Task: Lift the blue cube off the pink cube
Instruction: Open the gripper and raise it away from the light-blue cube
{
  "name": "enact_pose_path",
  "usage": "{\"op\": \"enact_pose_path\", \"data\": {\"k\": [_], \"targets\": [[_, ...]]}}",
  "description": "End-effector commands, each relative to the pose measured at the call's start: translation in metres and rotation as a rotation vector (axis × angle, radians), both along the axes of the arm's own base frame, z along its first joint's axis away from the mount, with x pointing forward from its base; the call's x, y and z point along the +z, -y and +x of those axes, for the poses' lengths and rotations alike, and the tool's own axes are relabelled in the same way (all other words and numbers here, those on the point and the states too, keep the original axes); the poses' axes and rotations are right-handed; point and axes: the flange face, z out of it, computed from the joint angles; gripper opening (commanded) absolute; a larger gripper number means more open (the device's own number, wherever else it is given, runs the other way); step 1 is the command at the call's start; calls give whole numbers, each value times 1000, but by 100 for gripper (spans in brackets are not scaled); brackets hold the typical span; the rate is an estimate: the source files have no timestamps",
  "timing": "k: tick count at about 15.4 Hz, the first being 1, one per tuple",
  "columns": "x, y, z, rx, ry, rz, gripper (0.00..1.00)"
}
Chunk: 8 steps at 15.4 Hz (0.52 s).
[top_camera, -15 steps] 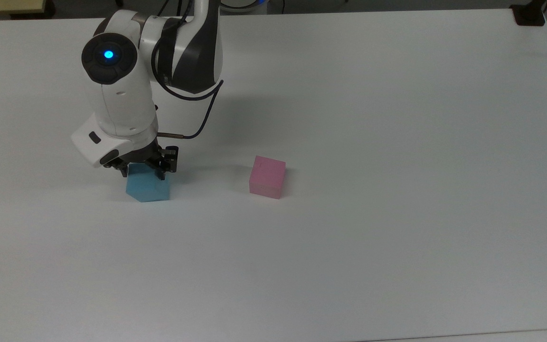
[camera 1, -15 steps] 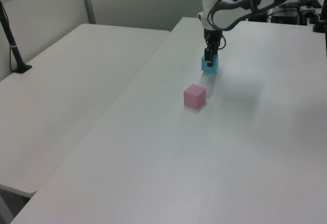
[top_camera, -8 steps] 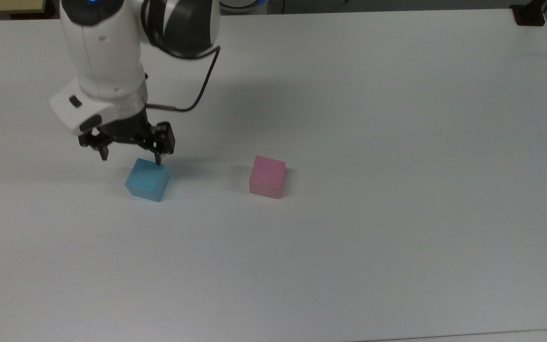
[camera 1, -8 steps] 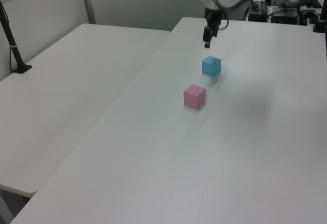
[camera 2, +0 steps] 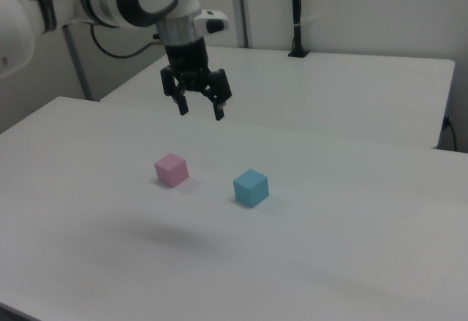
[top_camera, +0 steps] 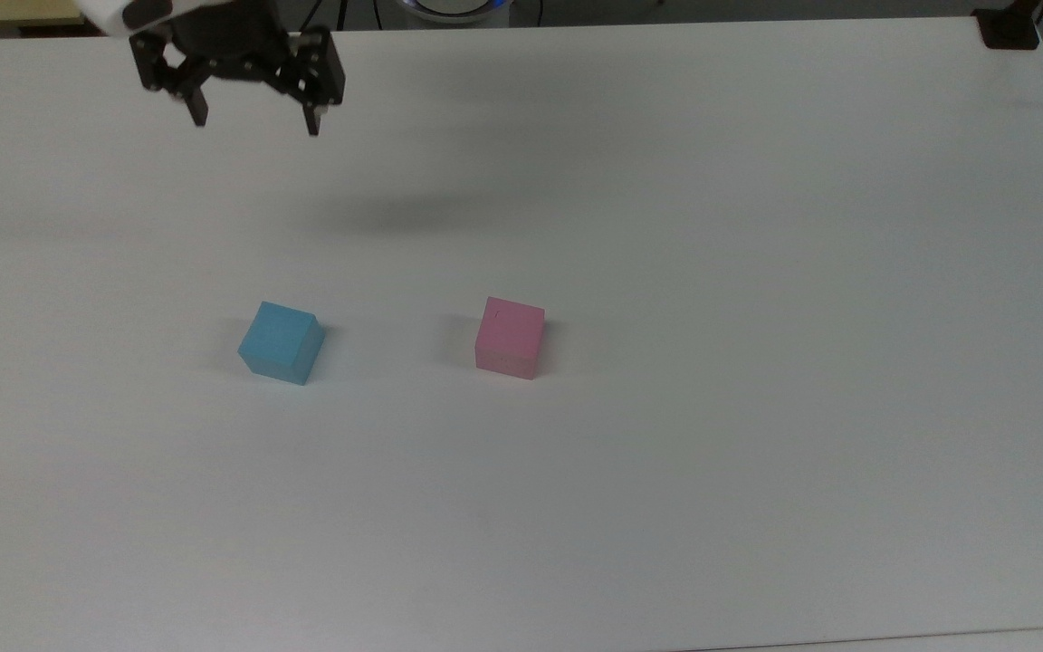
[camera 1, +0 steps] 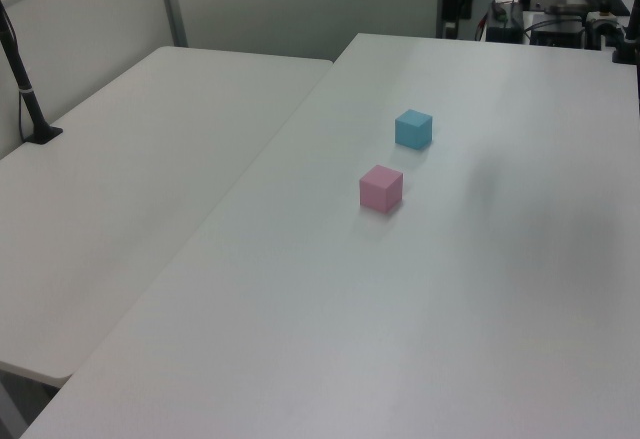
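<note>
On the table (top_camera: 757, 272), the matte light blue cube (top_camera: 281, 342) sits apart from the pink cube (top_camera: 510, 337), gripper (top_camera: 254, 122) spread empty above.

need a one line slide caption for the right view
Open gripper raised above a white table, with the blue cube and pink cube sitting apart.

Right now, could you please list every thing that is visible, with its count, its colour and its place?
blue cube: one, light blue, on the table, apart from the pink cube, on the top view's left of it.
pink cube: one, pale pink, on the table near the middle, nothing on top of it.
table: one, white, under both cubes.
second table: one, white, beside the first, on the left view's left.
black post: one, black, standing on the second table's far edge.
gripper: one, black, open, in the air above the table, holding nothing.
</note>
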Motion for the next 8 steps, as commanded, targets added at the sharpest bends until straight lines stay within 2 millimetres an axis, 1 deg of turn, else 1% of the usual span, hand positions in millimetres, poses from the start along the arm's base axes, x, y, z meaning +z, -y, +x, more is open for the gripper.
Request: {"op": "enact_pose_path", "data": {"k": [1,2,4,8], "targets": [[9,-13,-16,-63,-17,14,100],[14,-16,-19,-123,-4,11,100],[15,-10,-21,-131,-9,14,100],[20,-9,-26,-129,-17,17,100]]}}
